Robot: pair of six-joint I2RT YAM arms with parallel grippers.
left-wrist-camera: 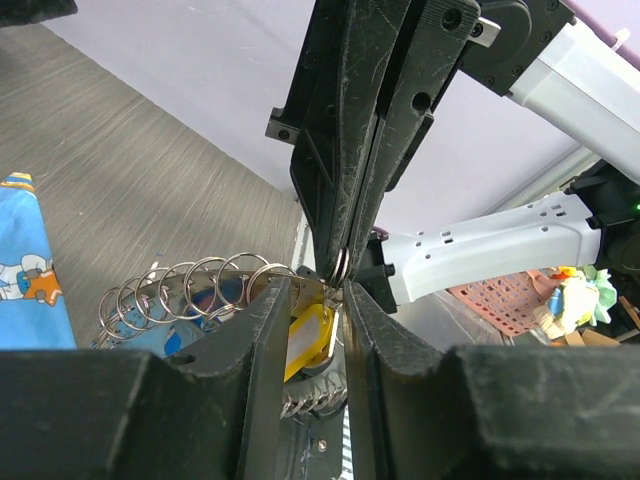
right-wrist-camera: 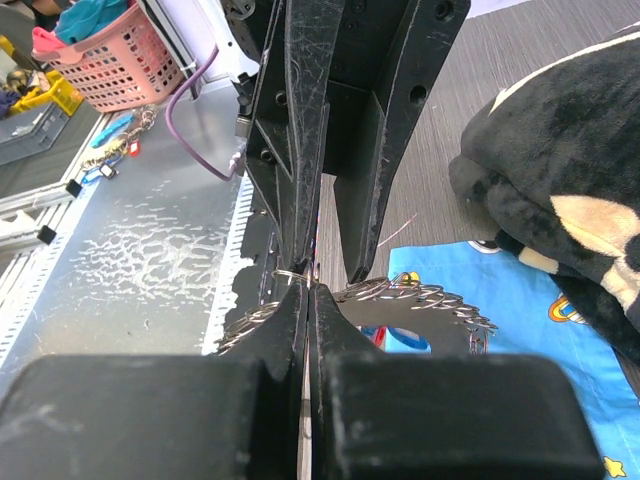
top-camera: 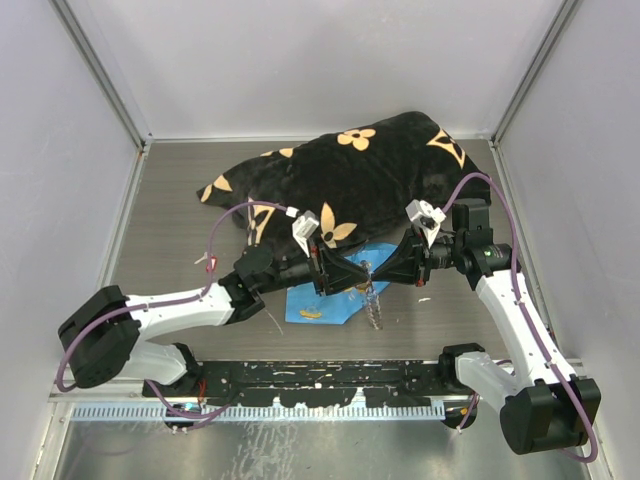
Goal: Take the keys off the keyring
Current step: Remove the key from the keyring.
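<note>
- Keyring: hung in the air above the middle of the tabletop, over a blue cloth and in front of a black blanket. Drooped as a slack string of small wire loops below the spot where the two arms met nose to nose.
- Right gripper: clenched flat on one loop at the top of the keyring, fingertips pressed together with the wire caught between them. Seemed to carry the whole weight.
- Left gripper: jaws parted by a narrow gap, aimed straight at the right gripper from the opposite side, tips almost against it. Gripped nothing plainly.
- Keys: threaded on the loops. Showed one yellow head, sitting right in the gap between the left fingers, just under the pinched loop. Too close to either finger to tell touching from clear. Other heads mostly hidden behind wire and fingers.
- Deciding relation: yellow-headed key directly ahead of the left jaws and between them, its head hanging down along their gap. Remaining loops trailed off to one side in the left wrist view. Left arm nearer, and the only free one.
- Judged next need: closing squarely on that head, then drawing it away from the right-hand pinch, along the wire and not across it.
</note>
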